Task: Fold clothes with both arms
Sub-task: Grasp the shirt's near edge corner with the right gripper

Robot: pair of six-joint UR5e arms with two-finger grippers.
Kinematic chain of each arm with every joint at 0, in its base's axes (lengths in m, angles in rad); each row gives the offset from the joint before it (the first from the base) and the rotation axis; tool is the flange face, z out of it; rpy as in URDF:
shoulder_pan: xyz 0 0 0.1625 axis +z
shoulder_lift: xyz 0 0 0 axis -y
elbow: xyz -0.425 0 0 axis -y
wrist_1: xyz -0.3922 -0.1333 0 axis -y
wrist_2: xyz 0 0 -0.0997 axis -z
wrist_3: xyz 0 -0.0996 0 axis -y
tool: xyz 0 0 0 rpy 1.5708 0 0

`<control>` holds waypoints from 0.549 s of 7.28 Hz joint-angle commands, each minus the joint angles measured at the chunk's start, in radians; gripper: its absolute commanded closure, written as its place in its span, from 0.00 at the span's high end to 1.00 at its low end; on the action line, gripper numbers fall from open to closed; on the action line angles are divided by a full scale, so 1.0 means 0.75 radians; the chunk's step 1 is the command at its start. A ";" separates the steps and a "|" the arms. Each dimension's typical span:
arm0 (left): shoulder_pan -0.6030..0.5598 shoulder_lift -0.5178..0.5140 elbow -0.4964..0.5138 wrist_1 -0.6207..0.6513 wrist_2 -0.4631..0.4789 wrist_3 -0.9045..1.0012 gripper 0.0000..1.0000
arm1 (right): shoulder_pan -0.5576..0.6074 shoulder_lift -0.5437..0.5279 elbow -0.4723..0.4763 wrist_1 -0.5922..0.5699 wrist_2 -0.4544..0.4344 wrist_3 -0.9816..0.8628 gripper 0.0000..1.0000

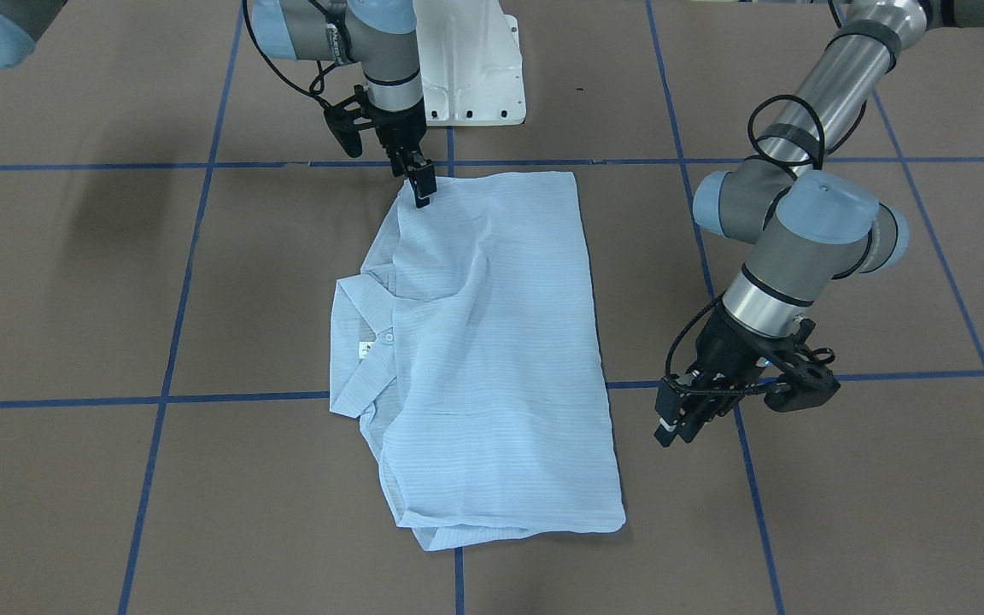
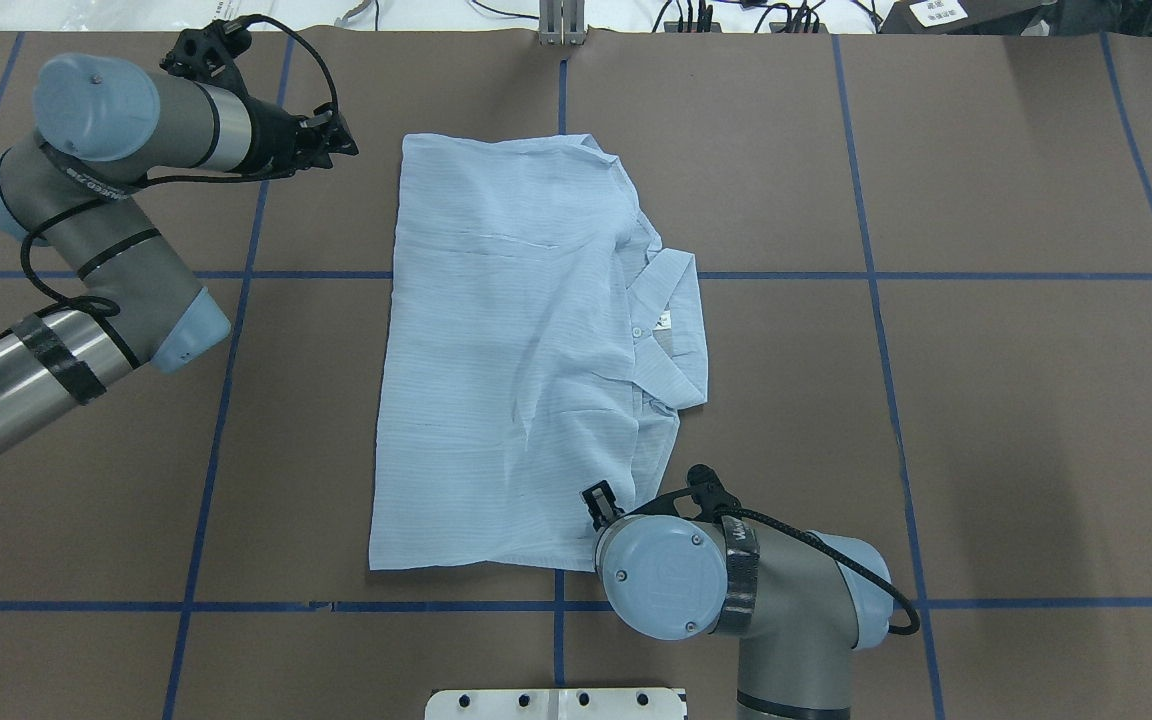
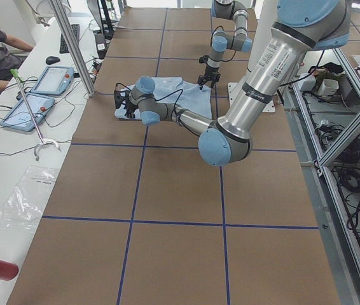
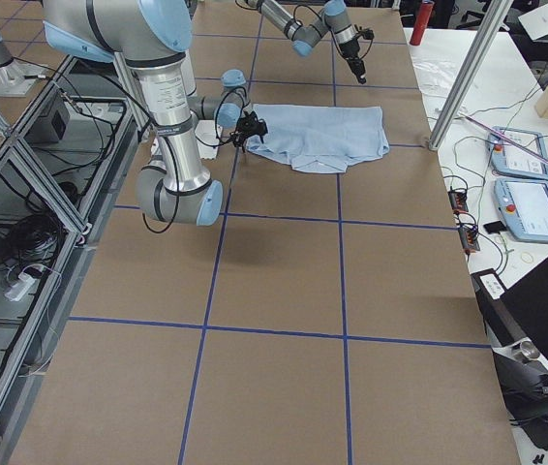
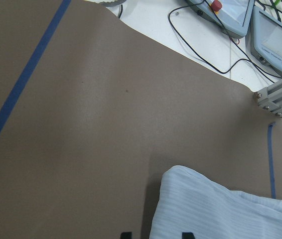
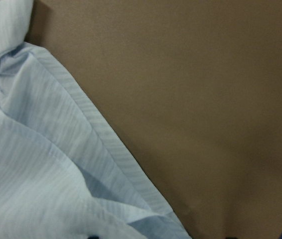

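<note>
shirt point(image 1: 492, 342) lies folded at frame centre in the front view, right gripper point(image 1: 422, 186) touching its top corner and left gripper point(image 1: 678, 420) apart at right. left wrist view: jaws part open near a corner. right wrist view: jaws wide astride the hem; best to pinch every layer before lifting.

**Shirt folded flat, a gripper at each end**

The pale-blue shirt point(image 1: 500, 359) lies folded into a long rectangle, its collar point(image 1: 364, 342) sticking out one side. The right gripper point(image 1: 422, 190) points down onto the corner nearest the robot's base. The left gripper point(image 1: 678, 420) hangs just beside the far end, clear of the cloth. Both have their fingers apart.
</note>
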 commanded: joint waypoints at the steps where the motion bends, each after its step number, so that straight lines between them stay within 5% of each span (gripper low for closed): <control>1: 0.000 0.001 -0.001 0.000 -0.001 0.000 0.44 | 0.000 0.001 -0.001 0.000 0.000 0.002 0.02; 4: 0.000 0.001 -0.001 0.000 -0.001 0.000 0.44 | -0.002 -0.001 0.001 0.009 0.000 -0.003 0.00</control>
